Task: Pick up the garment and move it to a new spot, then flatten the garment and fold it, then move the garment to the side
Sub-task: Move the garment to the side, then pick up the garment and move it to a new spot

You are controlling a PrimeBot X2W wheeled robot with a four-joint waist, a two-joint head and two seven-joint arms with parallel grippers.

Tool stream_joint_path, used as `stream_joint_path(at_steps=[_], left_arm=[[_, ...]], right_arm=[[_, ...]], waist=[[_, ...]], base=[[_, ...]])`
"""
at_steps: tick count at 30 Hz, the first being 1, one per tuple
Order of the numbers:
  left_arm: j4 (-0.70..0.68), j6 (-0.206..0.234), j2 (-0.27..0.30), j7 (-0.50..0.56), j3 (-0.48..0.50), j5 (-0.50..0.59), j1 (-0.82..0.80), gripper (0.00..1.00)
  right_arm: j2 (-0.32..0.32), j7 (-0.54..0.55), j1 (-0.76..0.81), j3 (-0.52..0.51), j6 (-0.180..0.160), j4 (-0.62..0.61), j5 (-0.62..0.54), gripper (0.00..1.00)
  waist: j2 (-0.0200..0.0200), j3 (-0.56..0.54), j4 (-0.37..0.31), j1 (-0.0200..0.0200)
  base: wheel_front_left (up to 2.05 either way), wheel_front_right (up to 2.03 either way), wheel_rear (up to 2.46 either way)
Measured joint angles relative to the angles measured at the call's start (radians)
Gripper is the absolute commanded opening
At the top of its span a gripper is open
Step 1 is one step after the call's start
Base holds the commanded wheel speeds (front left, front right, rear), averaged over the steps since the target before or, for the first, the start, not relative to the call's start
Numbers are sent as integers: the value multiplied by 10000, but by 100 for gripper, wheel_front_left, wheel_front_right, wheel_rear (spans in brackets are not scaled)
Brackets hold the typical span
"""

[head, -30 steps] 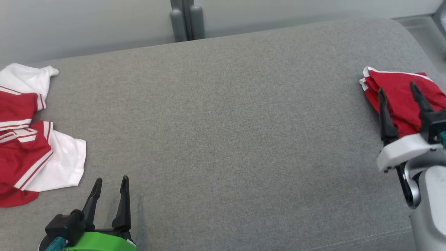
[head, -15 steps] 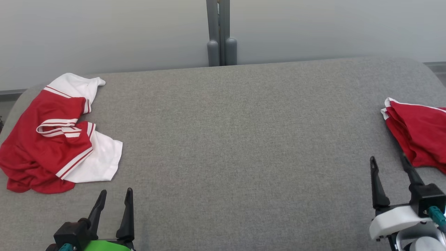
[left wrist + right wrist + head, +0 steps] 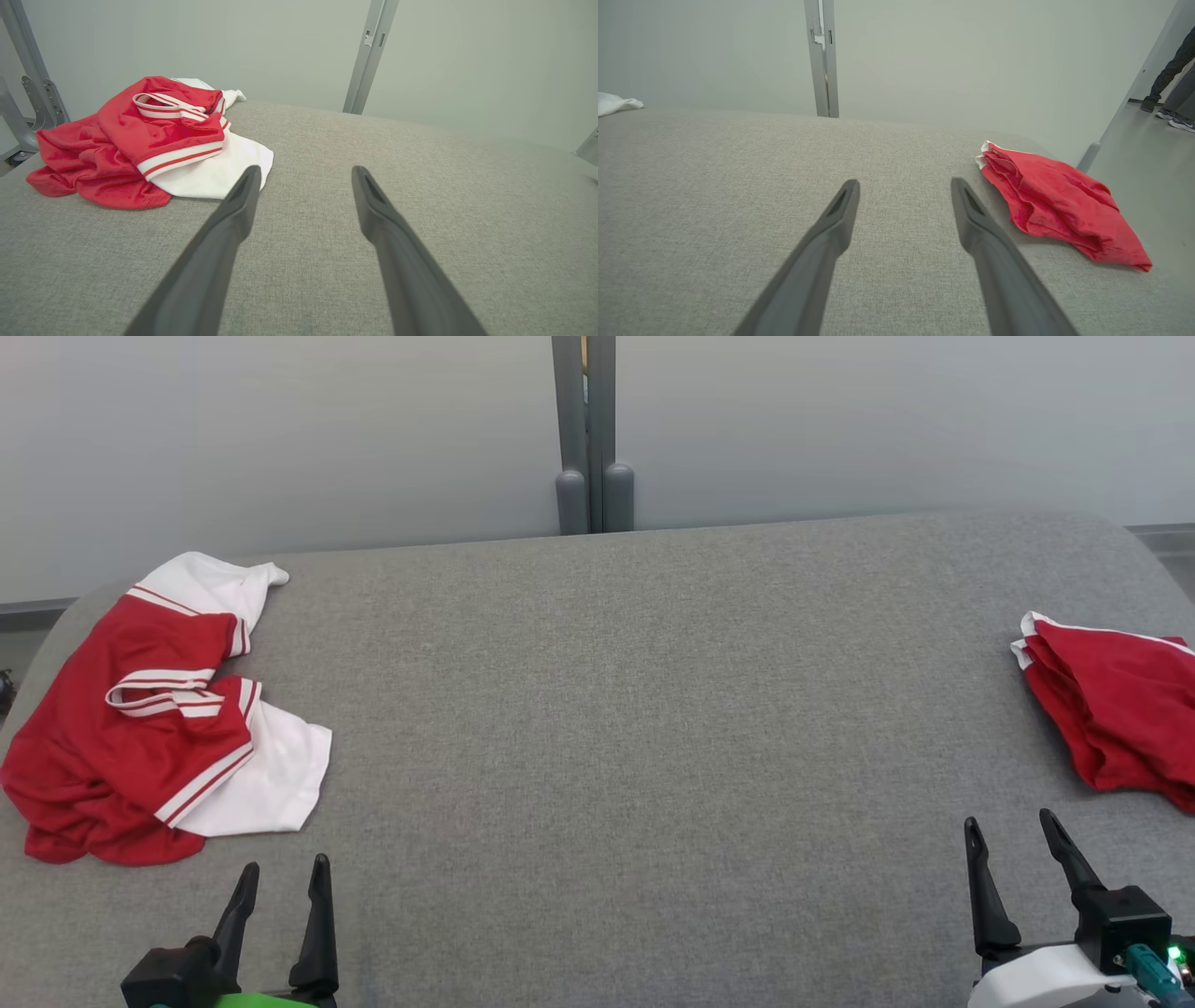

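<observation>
now | left hand point(image 3: 286, 864): lower left of head view, fingers spread, holding nothing | right hand point(image 3: 1008, 819): lower right, fingers spread, holding nothing | red-and-white garment point(image 3: 140, 728): crumpled at left edge of grey counter point(image 3: 607, 709), near left hand | folded red garment point(image 3: 1111, 709): right edge, apart from right hand

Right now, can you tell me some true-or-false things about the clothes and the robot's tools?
1. The crumpled red-and-white jersey lies on the left of the grey fabric surface. True.
2. The left tool holds that jersey. False: it is open and empty, apart from it.
3. The folded red garment lies by the surface's right edge. True.
4. The right tool is shut on the red garment. False: it is open, short of it.
</observation>
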Motion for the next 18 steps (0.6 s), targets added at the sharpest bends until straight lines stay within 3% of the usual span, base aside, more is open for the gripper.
stream_joint_path(at_steps=[18], left_arm=[[46, 0, -54, 2, 36, -2, -14, 100]], right_arm=[[71, -4, 30, 84, 0, -249, 17, 100]], waist=[[0, 5, 575, 0]], base=[[0, 0, 0]])
